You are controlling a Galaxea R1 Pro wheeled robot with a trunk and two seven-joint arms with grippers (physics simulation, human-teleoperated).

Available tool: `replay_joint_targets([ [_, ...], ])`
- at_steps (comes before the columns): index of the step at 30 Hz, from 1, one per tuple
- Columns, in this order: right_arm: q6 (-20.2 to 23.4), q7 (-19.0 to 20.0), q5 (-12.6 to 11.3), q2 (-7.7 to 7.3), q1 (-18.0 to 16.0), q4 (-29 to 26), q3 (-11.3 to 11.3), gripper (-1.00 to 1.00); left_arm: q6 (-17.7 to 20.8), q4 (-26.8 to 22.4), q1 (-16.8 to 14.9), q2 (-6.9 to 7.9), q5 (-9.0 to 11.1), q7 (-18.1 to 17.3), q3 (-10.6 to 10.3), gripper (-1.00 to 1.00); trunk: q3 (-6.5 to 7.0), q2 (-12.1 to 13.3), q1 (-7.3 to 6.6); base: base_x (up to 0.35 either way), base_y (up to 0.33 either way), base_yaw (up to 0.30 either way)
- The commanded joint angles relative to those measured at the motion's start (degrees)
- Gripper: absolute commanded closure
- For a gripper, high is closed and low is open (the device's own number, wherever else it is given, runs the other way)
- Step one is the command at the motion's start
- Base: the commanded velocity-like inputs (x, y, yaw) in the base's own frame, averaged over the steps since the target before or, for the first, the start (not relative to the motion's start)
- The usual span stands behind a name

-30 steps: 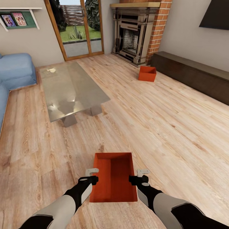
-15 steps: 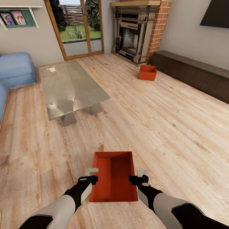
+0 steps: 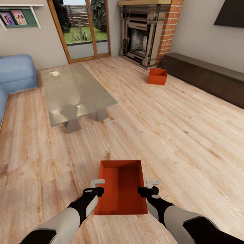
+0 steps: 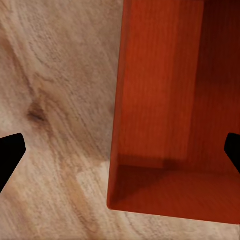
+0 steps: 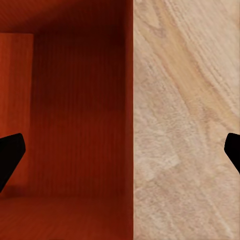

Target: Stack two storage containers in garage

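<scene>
Compared with one second ago, the whole head view has slid a little: the fireplace [image 3: 142, 32], the glass coffee table [image 3: 76, 95] and the far storage container [image 3: 157, 76] sit slightly higher in the picture, and the near storage container [image 3: 121, 187] also reaches a bit higher between my arms. I judge that my body or head moved, not the things. My arms keep the same pose on both sides of the near bin. For the task this means I am at the very beginning: both bins are on the light wood-plank floor [image 3: 189, 135] of the living room, nothing is carried yet.

My left gripper [image 3: 99, 187] is spread, its fingers straddling the left long wall of the near bin; my right gripper [image 3: 148, 187] is spread in the same way over the right wall. Neither is pinching the wall.

The bin is an orange-red rectangular box without lid, with thin smooth walls. The far bin stands on the planks near the brick fireplace corner, just before the dark low cabinet [image 3: 206, 79].
</scene>
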Motion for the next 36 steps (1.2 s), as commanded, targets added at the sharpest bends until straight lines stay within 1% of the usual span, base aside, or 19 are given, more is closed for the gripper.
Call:
replay_joint_targets([
  [1,-0.2,-0.1,-0.6,0.01,0.0,0.1,0.5,-1.00,0.3,-0.1,0.0,0.00,0.5,0.3,-0.2,-1.00,-0.22,-0.4,0.22,0.000,0.000,0.000],
  [11,-0.2,-0.2,-0.4,0.52,0.0,0.1,0.7,-1.00,0.2,-0.2,0.0,0.03,0.2,0.2,-0.3,-1.00,-2.01,-4.4,2.42,0.000,0.000,0.000],
  [22,-0.2,-0.2,-0.4,0.36,0.0,0.1,0.7,-1.00,0.2,-0.6,0.0,1.14,-0.3,0.0,-0.8,-1.00,-3.99,-8.9,4.83,0.000,0.000,0.000],
  [23,-0.2,-0.2,-0.4,0.38,0.0,0.1,0.6,-1.00,0.2,-0.7,0.0,1.20,-0.3,0.0,-1.0,-1.00,-4.17,-9.3,5.05,0.000,0.000,0.000],
  [27,-0.2,-0.2,-0.4,0.41,0.0,0.1,0.7,-1.00,0.2,-0.7,0.0,1.34,-0.3,0.1,-3.8,-1.00,-4.89,-10.9,5.93,0.000,0.000,0.000],
  [30,-0.2,-0.2,-0.4,0.40,0.0,0.1,0.7,-1.00,0.2,-0.7,0.0,1.34,-0.2,0.1,-5.0,-1.00,-5.43,-12.1,6.59,0.000,0.000,0.000],
  [32,-0.2,-0.2,-0.4,0.36,0.0,0.1,0.6,-1.00,0.2,-0.7,0.0,1.32,-0.2,0.1,-5.5,-1.00,-5.78,-12.9,7.03,0.000,0.000,0.000],
  [36,-0.2,-0.2,-0.4,0.32,0.0,0.1,0.6,-1.00,0.2,-0.7,0.0,1.32,-0.2,0.2,-5.7,-1.00,-6.50,-14.5,7.91,0.000,0.000,0.000],
])
